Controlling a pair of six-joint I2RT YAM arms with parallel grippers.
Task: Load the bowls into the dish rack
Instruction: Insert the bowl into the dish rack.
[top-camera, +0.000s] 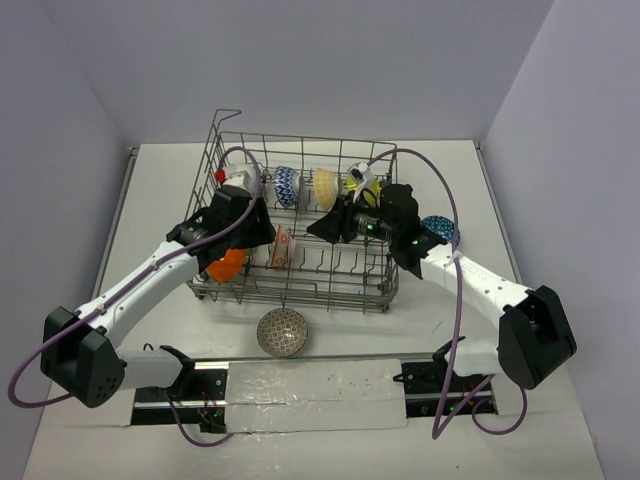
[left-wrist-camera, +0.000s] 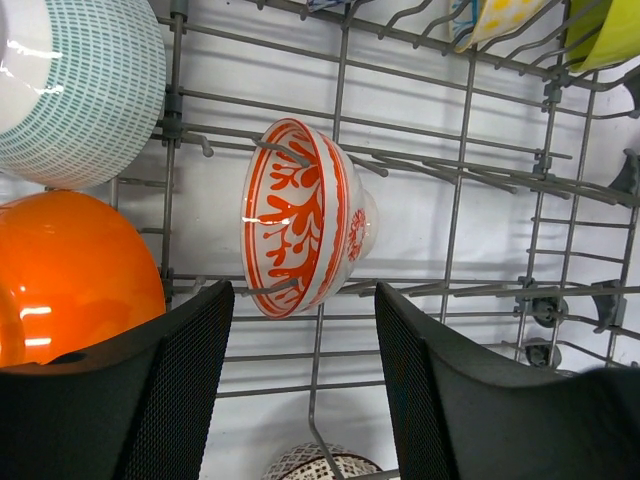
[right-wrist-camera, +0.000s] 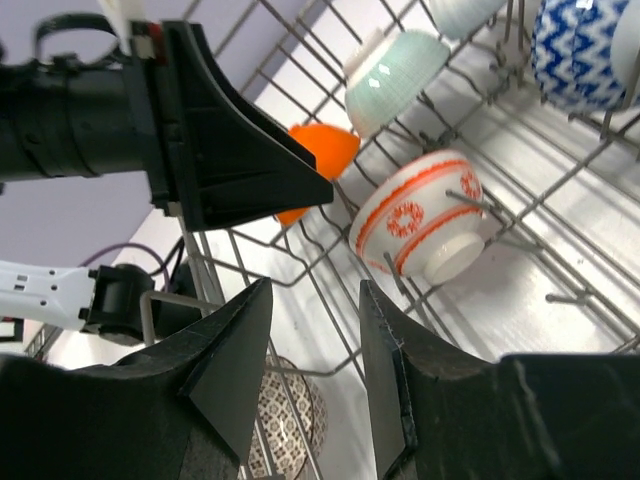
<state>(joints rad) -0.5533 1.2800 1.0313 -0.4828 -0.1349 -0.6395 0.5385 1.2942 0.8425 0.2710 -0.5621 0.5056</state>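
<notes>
Stock seen from the overhead view: dish rack (top-camera: 300, 292) mid-table (top-camera: 150, 180), with both of your arms reaching into it. Left gripper (top-camera: 262, 235) is over its left half and right gripper (top-camera: 325, 226) over its right half, tips facing each other.
- Racked on edge: red-white bowl (top-camera: 281, 247) near the middle; blue-white bowl (top-camera: 287, 186) and pale yellow bowl (top-camera: 324, 188) in the far row; lime bowl (top-camera: 368, 186) partly behind the right gripper.
- Orange bowl (top-camera: 226, 266) sits at the near-left corner, under the left arm.
- Grey patterned bowl (top-camera: 283, 332) stands upright on the table just in front of the rack.
- Dark-blue bowl (top-camera: 440, 230) is on the table right of the rack, partly hidden by the right arm.

Left wrist view: your left gripper's fingers (left-wrist-camera: 190, 370) stand apart with nothing between them, so it is released. Beyond the gap the red-white bowl rests on its side among the tines, foot to the right. The orange bowl and a teal-dashed white bowl (left-wrist-camera: 80, 90) are at left.

Right wrist view: your right gripper is released too, fingers (right-wrist-camera: 235, 350) parted and empty. The red-white bowl lies ahead among the tines, foot toward the camera. The left gripper hangs above-left of it.
</notes>
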